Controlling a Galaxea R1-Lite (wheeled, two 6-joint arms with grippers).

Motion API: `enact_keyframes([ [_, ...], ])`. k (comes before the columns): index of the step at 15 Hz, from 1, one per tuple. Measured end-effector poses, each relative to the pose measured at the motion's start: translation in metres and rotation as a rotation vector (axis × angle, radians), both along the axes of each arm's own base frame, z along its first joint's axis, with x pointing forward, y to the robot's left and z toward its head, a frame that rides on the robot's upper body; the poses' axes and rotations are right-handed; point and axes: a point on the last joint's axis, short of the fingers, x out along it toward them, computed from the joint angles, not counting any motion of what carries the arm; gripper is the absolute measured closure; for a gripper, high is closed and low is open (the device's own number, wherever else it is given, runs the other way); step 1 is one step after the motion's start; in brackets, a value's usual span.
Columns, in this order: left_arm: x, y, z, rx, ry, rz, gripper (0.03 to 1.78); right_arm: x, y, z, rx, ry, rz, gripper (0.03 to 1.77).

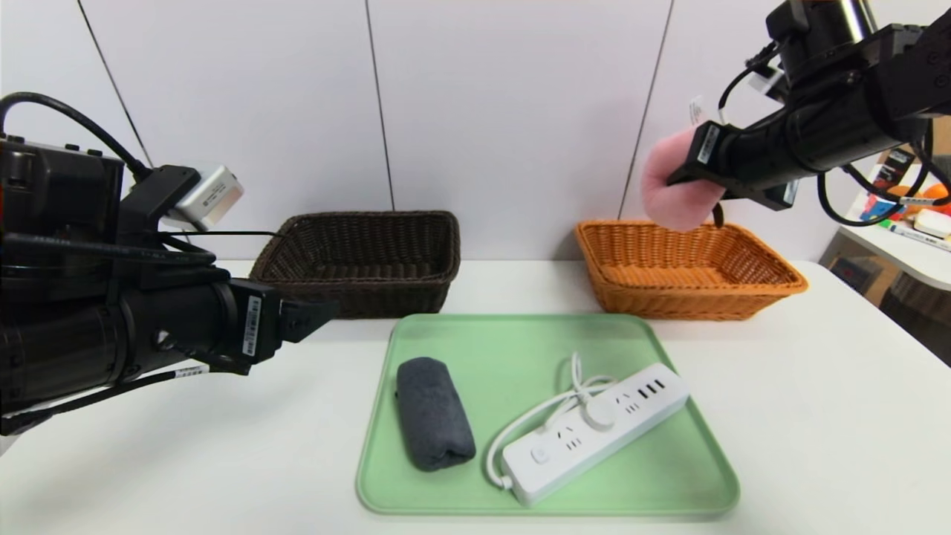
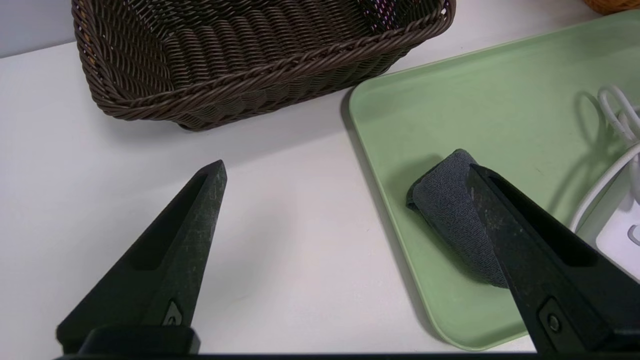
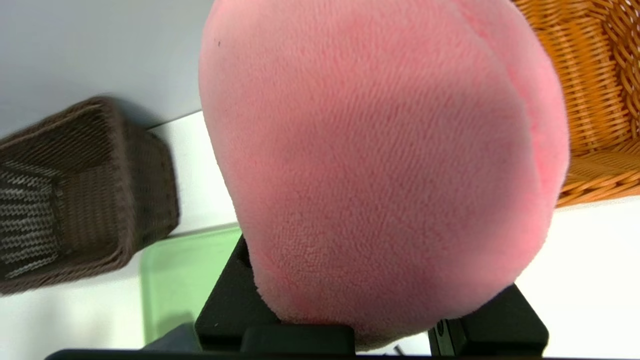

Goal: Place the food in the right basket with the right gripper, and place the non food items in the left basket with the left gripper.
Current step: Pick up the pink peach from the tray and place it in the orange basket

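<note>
- Head view: right gripper (image 1: 695, 195) up high at the right, clenched on the pink peach (image 1: 672, 189), held in the air above the back left corner of the orange basket (image 1: 687, 271), not touching it.
- Orange basket on the white table (image 1: 817, 416), behind the right corner of the green tray (image 1: 520, 349); nothing seen inside.
- Brown basket (image 1: 360, 260) well apart to the left, behind the tray's left corner; nothing seen inside either.
- Grey towel (image 1: 433, 412) lying rolled on the tray's left half; white power strip (image 1: 594, 431) lying slantwise on the right half, cord (image 1: 550, 409) looped beside and over it. Towel and strip near each other, apart.
- Left gripper (image 1: 312, 316) up high at the left, above the table, left of the tray and in front of the brown basket.
- Left wrist view: left gripper (image 2: 345, 170) spread wide, holding nothing; one finger over bare table, the other in front of the towel (image 2: 445, 200). Brown basket (image 2: 250, 65) beyond, just beside the tray (image 2: 490, 100) corner.
- Right wrist view: peach (image 3: 380, 165) filling most of the frame, squeezed between the black fingers (image 3: 235, 305); orange basket (image 3: 595, 100) behind it on one side, brown basket (image 3: 75, 195) and a tray (image 3: 175, 280) corner on the other.
</note>
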Motion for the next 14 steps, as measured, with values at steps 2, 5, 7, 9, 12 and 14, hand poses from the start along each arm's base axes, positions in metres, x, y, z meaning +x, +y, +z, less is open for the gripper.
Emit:
enact_keyframes([
  [2, 0.0, 0.0, 0.001, -0.001, -0.002, 0.0, 0.12, 0.017, -0.007, -0.016, 0.004, 0.032, -0.027, 1.11],
  [5, 0.0, 0.0, 0.002, -0.003, -0.004, -0.001, 0.12, 0.038, -0.013, -0.037, 0.035, 0.07, -0.072, 1.11],
  [7, 0.001, 0.0, 0.003, -0.004, -0.006, -0.001, 0.12, 0.049, -0.018, -0.05, 0.036, 0.097, -0.09, 1.11],
  [9, 0.002, -0.001, 0.003, -0.005, -0.008, -0.001, 0.12, 0.06, -0.025, -0.062, 0.045, 0.111, -0.119, 1.11],
  [12, 0.003, -0.002, 0.004, -0.006, -0.008, 0.0, 0.12, 0.07, -0.033, -0.074, 0.043, 0.133, -0.144, 1.11],
  [14, 0.004, -0.002, 0.004, -0.005, -0.007, 0.001, 0.12, 0.074, -0.036, -0.081, 0.042, 0.147, -0.151, 1.11],
])
